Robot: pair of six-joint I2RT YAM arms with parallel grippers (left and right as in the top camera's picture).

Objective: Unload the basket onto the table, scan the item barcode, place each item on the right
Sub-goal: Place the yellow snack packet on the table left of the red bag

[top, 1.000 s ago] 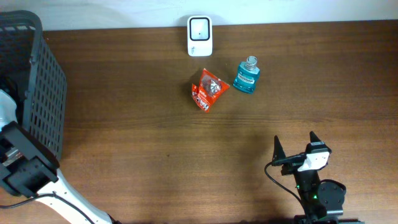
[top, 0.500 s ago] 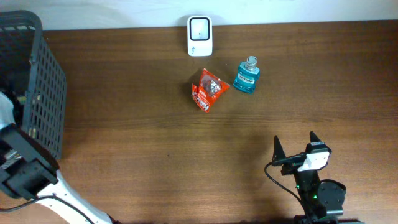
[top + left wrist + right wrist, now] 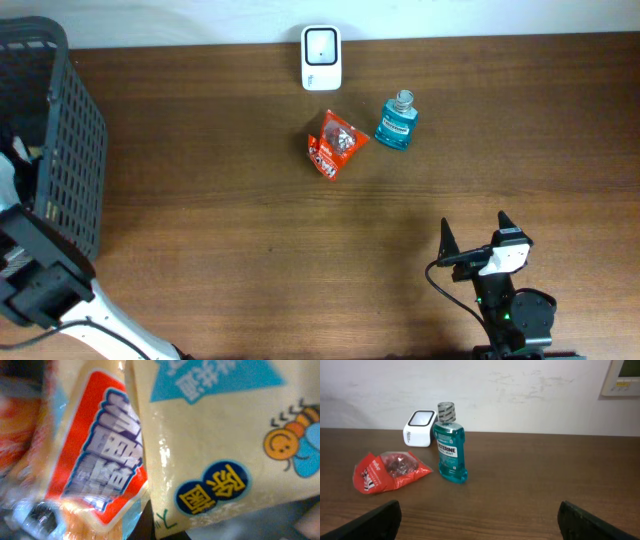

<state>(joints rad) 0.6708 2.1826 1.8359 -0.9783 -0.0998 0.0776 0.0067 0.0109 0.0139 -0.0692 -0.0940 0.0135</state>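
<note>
My left gripper is down inside the black basket (image 3: 62, 150) and hidden in the overhead view. In the left wrist view only a dark sliver of one of its fingers (image 3: 144, 521) shows. A cream packet (image 3: 225, 435) with a bee drawing and an orange-red packet (image 3: 100, 455) press right up against it. The jaws look shut; whether a packet is pinched I cannot tell. The white scanner (image 3: 321, 58) stands at the table's far edge. My right gripper (image 3: 473, 240) rests open near the front right, holding nothing.
A red snack bag (image 3: 335, 145) and a blue mouthwash bottle (image 3: 397, 122) lie just in front of the scanner. In the right wrist view the bottle (image 3: 450, 445) stands upright beside the bag (image 3: 387, 470). The basket fills the far left.
My left arm's base end has drifted slightly down and left in the overhead view. The right arm and the items on the table have not moved.
</note>
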